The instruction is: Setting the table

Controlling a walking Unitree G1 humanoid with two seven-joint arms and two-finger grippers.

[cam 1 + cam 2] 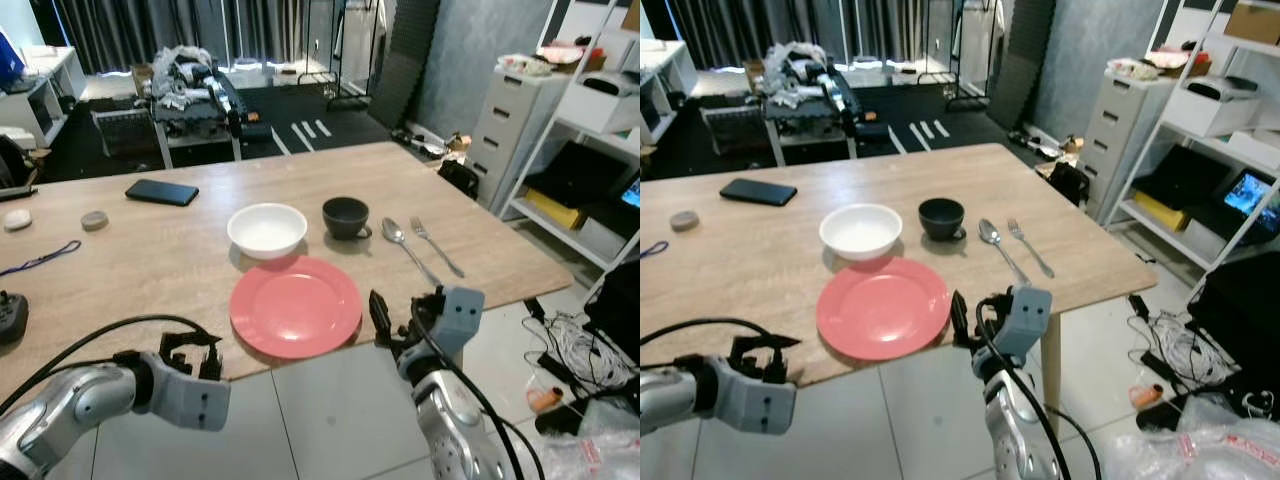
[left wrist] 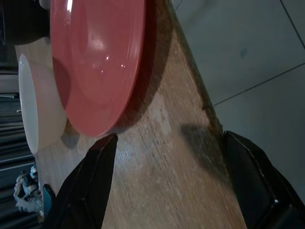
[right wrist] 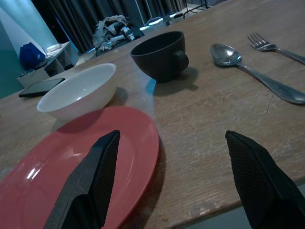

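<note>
the pink plate (image 1: 295, 305) lies flat on the wooden table (image 1: 150, 260), near the table's front edge. just behind it stands the white bowl (image 1: 267, 229), and beside the bowl, on the robot's right, the dark cup (image 1: 346, 216). further right lie the spoon (image 1: 407, 246) and the fork (image 1: 436, 245), side by side and apart from the plate.

the right gripper (image 1: 400, 318) is at the front edge of the table, just beside the plate's right rim; its two black fingers (image 3: 93, 183) are spread wide and hold nothing. the left gripper (image 1: 192, 357) is at the front edge on the plate's left side, also spread wide and empty, with the table edge between its fingers (image 2: 88, 183).

far back on the table lies a black phone (image 1: 162, 191).
</note>
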